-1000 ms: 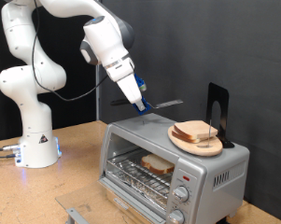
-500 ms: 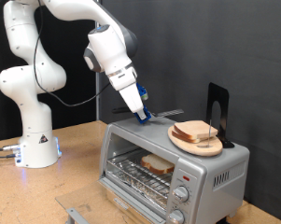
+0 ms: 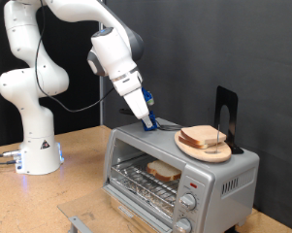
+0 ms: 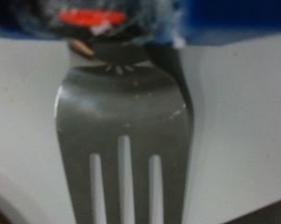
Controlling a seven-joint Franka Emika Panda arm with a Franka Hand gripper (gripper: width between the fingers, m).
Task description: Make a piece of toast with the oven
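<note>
**Fork released from the pincer at the oven top**

Nearest you in the exterior view is the wooden table (image 3: pixel 87 170), with the handle of the oven's open door at its front edge. On the table stands the oven (image 3: pixel 179 170), silver-grey, its glass door open and round knobs (image 3: pixel 188 202) down its right side. Through the open front you can see a piece of toast (image 3: pixel 164 171) lying on the wire rack inside.

On the oven's roof, toward the exterior view's right, sits a round wooden plate (image 3: pixel 189 148) carrying more bread slices (image 3: pixel 203 136). A black stand (image 3: pixel 226 115) rises just behind the plate.

To the left of the plate, your pincer (image 3: pixel 147 121) hangs low over the rear of the oven's roof, pointing down and to the right. It is opening around a fork (image 3: pixel 165 124), whose blue handle sits between the fingers while the metal part reaches toward the plate; whether the fork touches the roof you cannot tell. The wrist view is filled by the fork's tines (image 4: pixel 121 140), blurred, over a pale surface.

Farthest back, the white arm's base (image 3: pixel 37 146) stands on the table at the exterior view's left.
</note>
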